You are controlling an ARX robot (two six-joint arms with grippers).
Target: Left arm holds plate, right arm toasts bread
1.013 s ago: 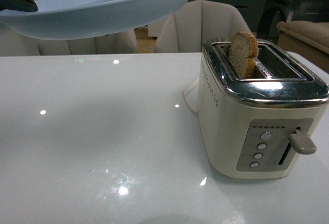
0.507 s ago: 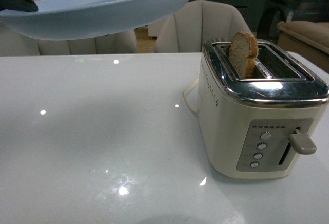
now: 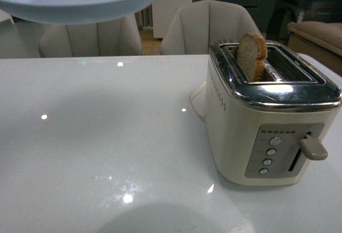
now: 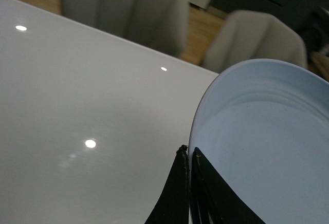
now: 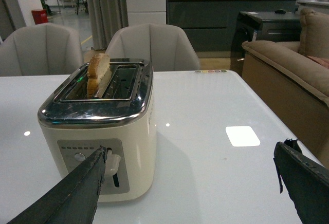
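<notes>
Your right gripper [image 5: 190, 149] is spread wide with nothing in it, sat back from the cream toaster with the chrome top [image 5: 136, 142] and facing its control end. Your left gripper [image 4: 188, 153] is pinched on the rim of the round pale blue plate [image 4: 267, 147], holding it up in the air, well off the glossy white counter [image 3: 107, 137] and well apart from the toaster.

The half slice of light brown bread [image 3: 252, 56] is ahead of your right gripper, standing in the slot with its crusty top poking out. The beige lever [image 3: 313, 148] looks to be at the top of its travel, so my guess is the push-down is what's left.

Close the fingers first so you've got one solid tip. Come in above the lever and press straight down until it latches. Don't shove sideways or you'll skid the toaster. Hold the plate level and out of the way.
</notes>
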